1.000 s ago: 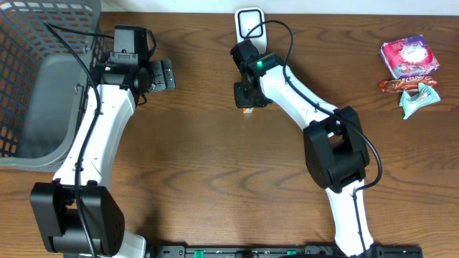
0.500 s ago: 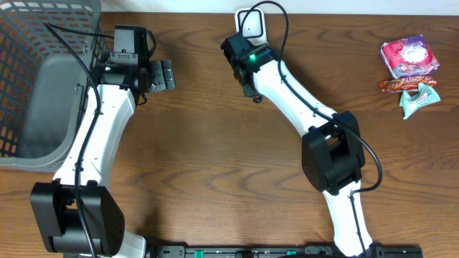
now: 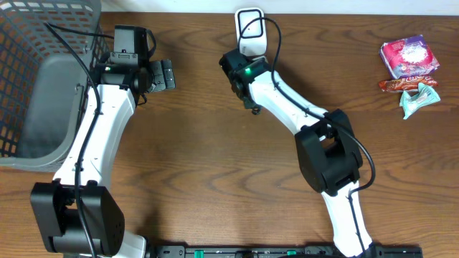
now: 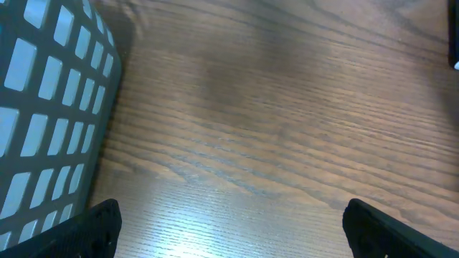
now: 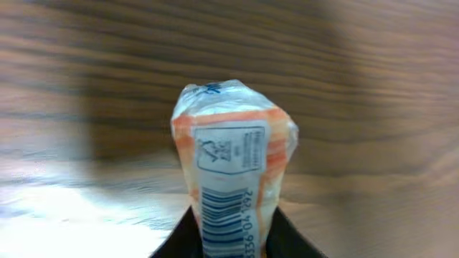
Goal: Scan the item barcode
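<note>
The item [image 5: 233, 165] is a small white-and-orange packet. Its barcode label faces the right wrist camera. It stands up between the dark fingers [image 5: 183, 240] of my right gripper [image 5: 233, 240], which press on both of its sides. In the overhead view the right gripper [image 3: 246, 93] hovers just below the white scanner [image 3: 250, 29] at the table's back edge, and the wrist hides the packet there. My left gripper [image 3: 161, 74] stays open beside the basket, and its fingertips [image 4: 93, 229] stand wide apart over bare wood.
A grey mesh basket [image 3: 43, 86] fills the far left, and its wall [image 4: 50, 107] shows in the left wrist view. Several snack packets [image 3: 409, 61] lie at the back right. A cable loops over the right arm.
The right wrist has swung left, and the packet's orange end no longer shows from above. The left arm has not moved.
</note>
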Robot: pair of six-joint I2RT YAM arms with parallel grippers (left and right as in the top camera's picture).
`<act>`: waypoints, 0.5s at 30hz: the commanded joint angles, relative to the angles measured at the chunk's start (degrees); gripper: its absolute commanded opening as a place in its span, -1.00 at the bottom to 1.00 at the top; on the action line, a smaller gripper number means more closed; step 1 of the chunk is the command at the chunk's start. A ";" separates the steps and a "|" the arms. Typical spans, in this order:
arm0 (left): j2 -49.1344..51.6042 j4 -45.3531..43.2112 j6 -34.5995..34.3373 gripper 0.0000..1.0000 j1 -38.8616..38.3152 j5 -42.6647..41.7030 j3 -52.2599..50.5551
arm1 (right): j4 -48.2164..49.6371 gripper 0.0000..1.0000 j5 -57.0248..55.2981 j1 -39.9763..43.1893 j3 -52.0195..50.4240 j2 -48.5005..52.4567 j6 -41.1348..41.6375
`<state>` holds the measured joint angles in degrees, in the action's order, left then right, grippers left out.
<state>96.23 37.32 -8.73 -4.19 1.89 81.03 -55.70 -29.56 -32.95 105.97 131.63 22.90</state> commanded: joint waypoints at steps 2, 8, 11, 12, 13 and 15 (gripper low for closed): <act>0.39 0.15 0.52 0.96 0.26 0.52 -0.17 | 1.64 -0.19 7.61 -1.68 -0.28 0.55 0.20; 0.39 0.15 0.52 0.96 0.26 0.52 -0.17 | 3.93 0.76 13.11 -3.06 -0.28 0.55 0.20; 0.39 0.15 0.52 0.96 0.26 0.52 -0.17 | 5.40 0.84 16.48 -3.39 -0.26 0.48 0.20; 0.39 0.15 0.52 0.96 0.26 0.52 -0.17 | 5.88 0.86 17.51 -3.39 -0.20 0.46 0.20; 0.39 0.15 0.52 0.96 0.26 0.52 -0.17 | 6.16 0.89 18.58 -3.39 0.04 0.35 0.20; 0.39 0.15 0.55 0.96 0.26 0.52 -0.17 | 5.95 0.92 19.43 -3.17 0.92 0.26 0.20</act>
<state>96.23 37.32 -8.73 -4.19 1.87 81.03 -49.71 -13.96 -35.97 105.95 131.63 22.98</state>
